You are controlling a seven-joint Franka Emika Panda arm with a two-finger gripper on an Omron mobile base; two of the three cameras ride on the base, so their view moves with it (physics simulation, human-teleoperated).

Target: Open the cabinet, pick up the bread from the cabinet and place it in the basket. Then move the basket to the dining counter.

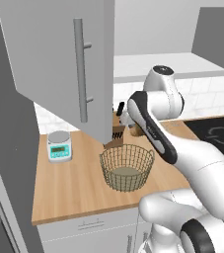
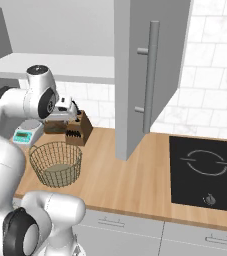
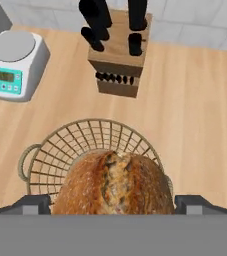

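The cabinet (image 1: pixel 54 59) door hangs swung wide open over the wood counter (image 1: pixel 74 183), its long bar handle (image 1: pixel 81 69) facing the room. Below it sits the basket (image 1: pixel 127 166), with a kitchen scale (image 1: pixel 59 146) to one side and a knife block (image 2: pixel 78 128) just behind. The gripper (image 3: pixel 113 202) is above the basket, its 2 fingers spread wide on either side of the bread (image 3: pixel 114 184); the loaf sits between them, but I cannot tell whether they actually touch it.
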